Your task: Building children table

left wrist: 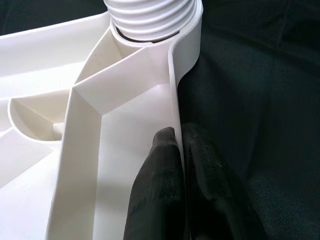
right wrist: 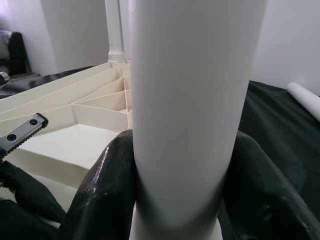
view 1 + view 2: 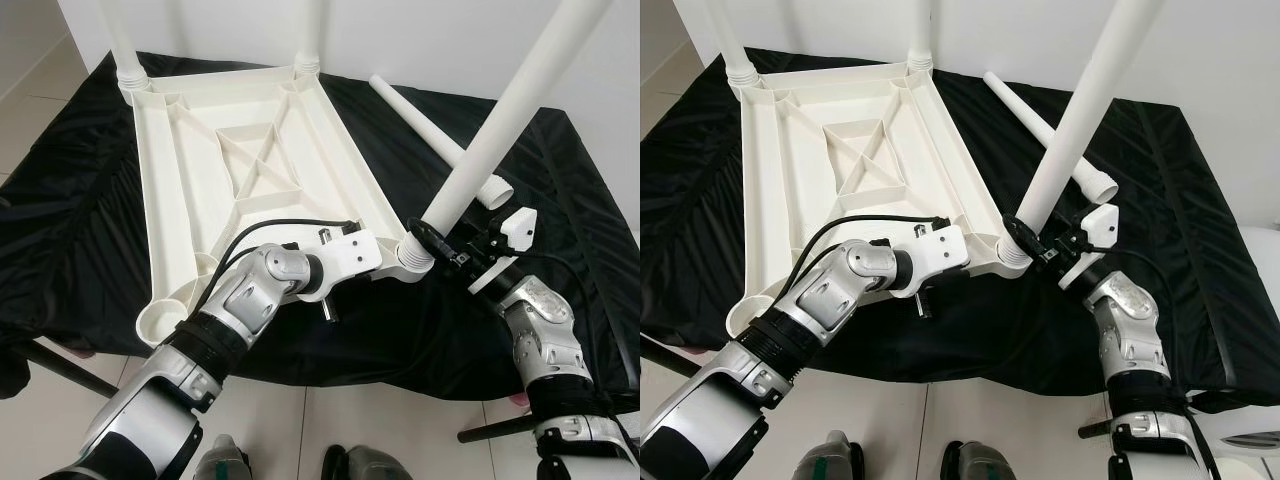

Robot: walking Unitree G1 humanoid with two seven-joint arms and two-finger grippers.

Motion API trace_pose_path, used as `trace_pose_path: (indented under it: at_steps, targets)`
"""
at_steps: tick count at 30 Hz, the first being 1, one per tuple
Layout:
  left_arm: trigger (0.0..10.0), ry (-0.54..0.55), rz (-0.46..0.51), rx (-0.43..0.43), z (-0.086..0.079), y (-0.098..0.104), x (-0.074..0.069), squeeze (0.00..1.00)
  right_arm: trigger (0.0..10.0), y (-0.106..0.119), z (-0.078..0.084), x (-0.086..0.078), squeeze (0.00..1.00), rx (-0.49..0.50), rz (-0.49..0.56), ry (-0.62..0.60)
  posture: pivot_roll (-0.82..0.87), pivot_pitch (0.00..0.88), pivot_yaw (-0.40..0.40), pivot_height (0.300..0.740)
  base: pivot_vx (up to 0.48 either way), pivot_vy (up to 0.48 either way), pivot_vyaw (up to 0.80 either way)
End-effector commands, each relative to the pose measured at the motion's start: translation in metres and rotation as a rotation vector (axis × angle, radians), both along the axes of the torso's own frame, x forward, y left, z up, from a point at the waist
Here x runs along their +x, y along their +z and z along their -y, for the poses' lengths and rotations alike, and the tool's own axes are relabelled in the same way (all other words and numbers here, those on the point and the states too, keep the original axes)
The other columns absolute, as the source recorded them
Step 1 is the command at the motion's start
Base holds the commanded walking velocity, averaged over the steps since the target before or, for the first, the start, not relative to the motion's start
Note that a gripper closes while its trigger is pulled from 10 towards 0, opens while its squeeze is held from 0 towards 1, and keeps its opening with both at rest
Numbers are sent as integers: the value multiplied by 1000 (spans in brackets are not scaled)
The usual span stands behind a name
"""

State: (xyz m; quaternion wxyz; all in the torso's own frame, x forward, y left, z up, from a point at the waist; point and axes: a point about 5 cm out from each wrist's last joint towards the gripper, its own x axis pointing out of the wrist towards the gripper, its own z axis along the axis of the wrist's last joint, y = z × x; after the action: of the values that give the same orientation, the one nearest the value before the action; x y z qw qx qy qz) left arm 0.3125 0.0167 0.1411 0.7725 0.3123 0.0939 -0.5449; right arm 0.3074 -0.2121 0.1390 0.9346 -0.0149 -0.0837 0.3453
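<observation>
— Two grippers are at work near us, aren't they? What do we see of the left gripper (image 1: pixel 177 150)?

— We see its black fingers (image 1: pixel 155 185) pinched tight on the thin side wall of the upside-down white tabletop (image 3: pixel 180 180), one finger inside the wall and one outside, close to the near right corner socket (image 3: pixel 412 262).

— And the right gripper (image 2: pixel 177 200)?

— We see it wrapped around the foot of a white leg (image 3: pixel 500 120), its two fingers pressing either side of the tube just above that ribbed socket. The leg rises tilted up and to the right from the corner.

— Where does the tabletop lie?

— We find it flat on a black cloth (image 3: pixel 70 220) that covers the work surface, ribs facing up. Its near left corner socket (image 3: pixel 158 320) holds nothing.

— And farther back?

— We see a loose leg (image 3: pixel 430 130) lying on the cloth just right of the tabletop, and two legs standing in the far corners, one at the left (image 3: pixel 122 40) and one at the right (image 3: pixel 310 35), against a white wall.
</observation>
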Motion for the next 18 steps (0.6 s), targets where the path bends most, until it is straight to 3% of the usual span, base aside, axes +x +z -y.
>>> trace_pose_path:
  at_steps: [1,8,18]
  targets:
    - [10000,-2,54,22,-3,8,5,0,10000,-55,19,-20,0,-47,-281,-41,18,89,-26,740,0,0,0]
    - [10000,-5,52,21,-2,8,3,0,10000,-53,32,-16,0,-104,-287,-9,22,92,-24,740,0,0,0]
    - [10000,-4,45,18,-3,7,1,0,10000,-60,34,-21,0,-149,-287,2,26,92,-28,740,0,0,0]
